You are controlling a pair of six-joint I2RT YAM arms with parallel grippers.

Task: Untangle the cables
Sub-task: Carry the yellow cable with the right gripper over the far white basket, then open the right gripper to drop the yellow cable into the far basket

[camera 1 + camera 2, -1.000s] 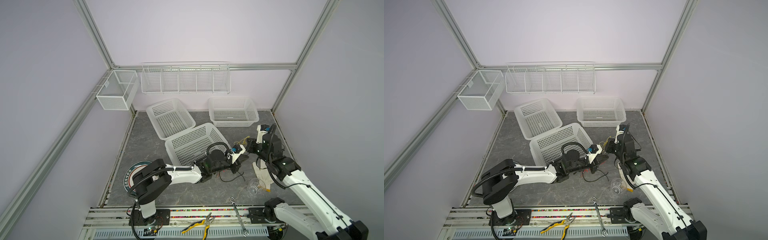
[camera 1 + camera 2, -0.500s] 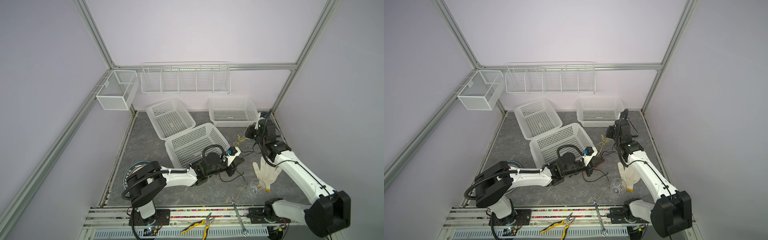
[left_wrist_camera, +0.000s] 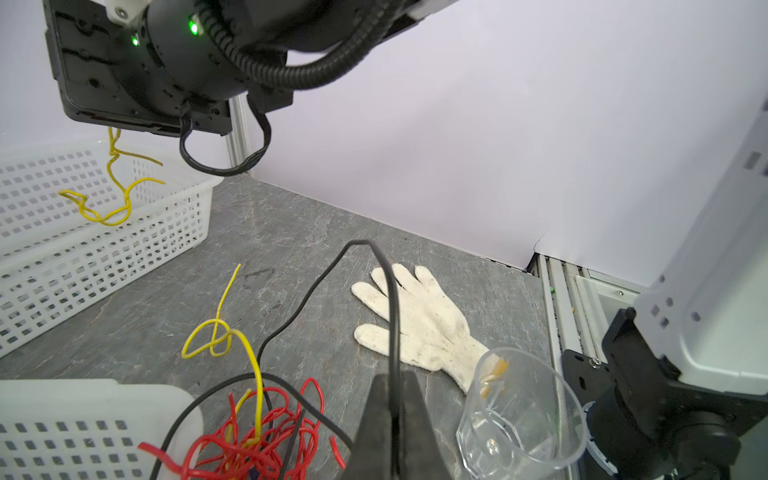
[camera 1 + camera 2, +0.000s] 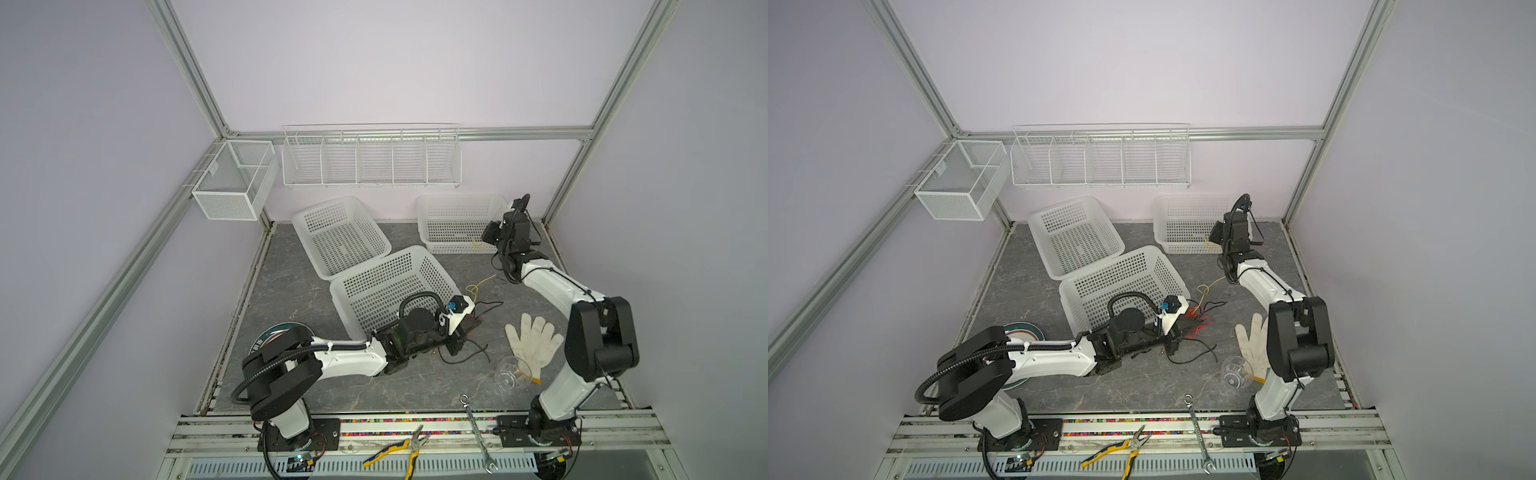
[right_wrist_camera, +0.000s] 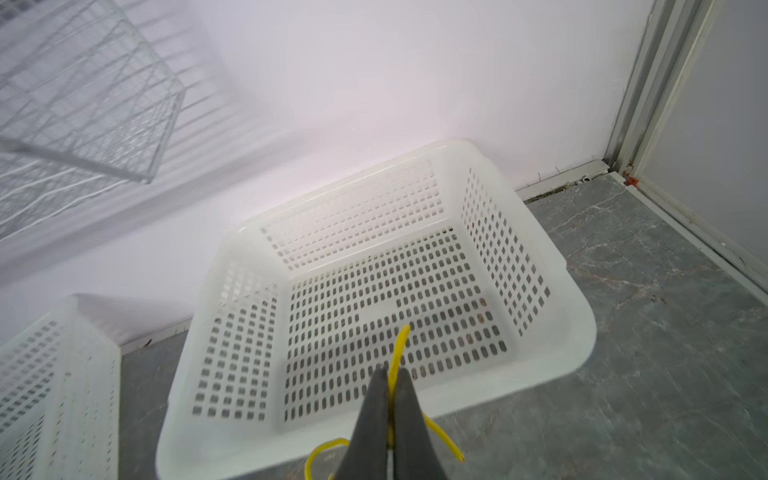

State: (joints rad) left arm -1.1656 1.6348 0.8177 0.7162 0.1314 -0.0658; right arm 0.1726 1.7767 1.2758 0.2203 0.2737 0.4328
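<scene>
The cables lie in front of the nearest white basket (image 4: pixel 395 282). A red tangle (image 3: pixel 257 440) (image 4: pixel 1200 324) has a yellow cable (image 3: pixel 216 336) (image 4: pixel 478 286) and black cables (image 4: pixel 465 357) running through it. My left gripper (image 3: pixel 392 386) (image 4: pixel 455 345) is low beside the tangle, shut on a black cable (image 3: pixel 324 274) that arches up from its tips. My right gripper (image 5: pixel 390 378) (image 4: pixel 489 236) is raised over the near rim of the far right basket (image 5: pixel 582 324), shut on a separate kinked yellow cable (image 5: pixel 398 345) (image 3: pixel 110 187) that hangs free below it.
A white glove (image 4: pixel 534 345) and a clear cup (image 4: pixel 509 372) lie right of the tangle. A third basket (image 4: pixel 340 232) stands at the back left. A plate (image 4: pixel 274 336) shows under the left arm. A wrench (image 4: pixel 478 432) and pliers (image 4: pixel 399 451) rest on the front rail. Wire racks (image 4: pixel 370 162) hang on the wall.
My right gripper has drawn away from the tangle to the far right basket, taking a yellow cable with it. The left gripper has stayed low by the tangle, shifting slightly nearer.
</scene>
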